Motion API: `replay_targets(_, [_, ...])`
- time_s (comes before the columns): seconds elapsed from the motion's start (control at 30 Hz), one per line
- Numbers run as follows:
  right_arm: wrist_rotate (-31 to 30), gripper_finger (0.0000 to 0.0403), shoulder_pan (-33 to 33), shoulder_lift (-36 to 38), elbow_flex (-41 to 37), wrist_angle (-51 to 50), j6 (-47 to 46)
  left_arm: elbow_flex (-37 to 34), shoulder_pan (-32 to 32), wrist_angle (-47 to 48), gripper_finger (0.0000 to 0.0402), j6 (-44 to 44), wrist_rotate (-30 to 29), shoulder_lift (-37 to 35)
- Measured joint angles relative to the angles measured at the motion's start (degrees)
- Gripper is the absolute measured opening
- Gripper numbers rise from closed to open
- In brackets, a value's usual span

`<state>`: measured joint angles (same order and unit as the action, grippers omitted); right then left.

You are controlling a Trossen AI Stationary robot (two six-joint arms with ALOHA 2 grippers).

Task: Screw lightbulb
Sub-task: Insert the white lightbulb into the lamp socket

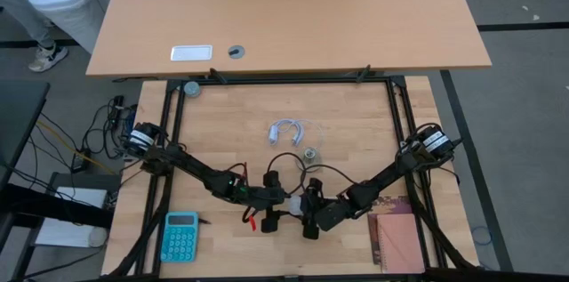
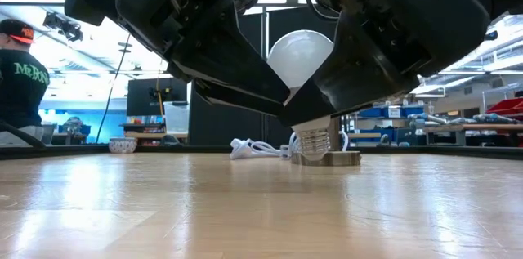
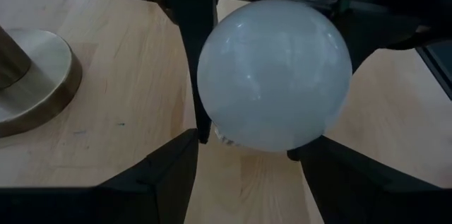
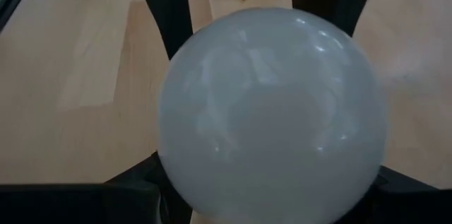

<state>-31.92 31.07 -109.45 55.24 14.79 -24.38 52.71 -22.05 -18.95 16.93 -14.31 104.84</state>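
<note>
lightbulb (image 2: pixel 298 55): a white globe with a ribbed grey screw base pointing down, held upright just above the bench (image 2: pixel 261 210) near its front edge, between the two grippers; whether the base touches the wood cannot be told.
left gripper (image 1: pixel 271 200): reached in from the left side in the high view; its fingers (image 3: pixel 166 174) are set on either side of the globe, closed on the lightbulb.
right gripper (image 1: pixel 311 206): reached in from the right side, meeting the left gripper at the bulb; its fingers (image 4: pixel 134 192) are seen pressed against the globe's sides, also holding the lightbulb.
socket (image 1: pixel 310 153): a round flat silvery disc with a short upright stem, stood on the bench behind the bulb, well apart from both grippers.
cable (image 1: pixel 289 129): white, coiled, laid just beyond the socket.
calculator (image 1: pixel 180 236): teal, lying at the front left of the bench.
book (image 1: pixel 397 239): reddish brown, lying flat at the front right corner.
person (image 2: pixel 20 71): seen in the low view, in a dark shirt and a cap, in the room to the left behind the bench.
</note>
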Motion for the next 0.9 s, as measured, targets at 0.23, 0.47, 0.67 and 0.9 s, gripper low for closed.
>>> replay_targets(0.23, [-0.2,0.0228,0.0,0.0,0.0,0.0,3.2,0.0,0.0,-1.3,0.0248,-1.1,0.0,0.0])
replay_targets(0.47, [-0.2,0.0228,0.0,0.0,0.0,-0.3,3.1,0.0,0.0,-0.9,0.0248,-1.2,0.0,0.0])
replay_targets(0.67, [0.1,0.0228,0.0,0.0,0.0,-0.4,3.0,0.0,-0.1,-0.3,0.0248,-0.4,0.0,0.0])
replay_targets(0.9, [0.5,0.0228,0.0,0.0,0.0,-0.8,3.0,0.0,-0.4,2.0,0.0248,1.2,-0.1,0.1])
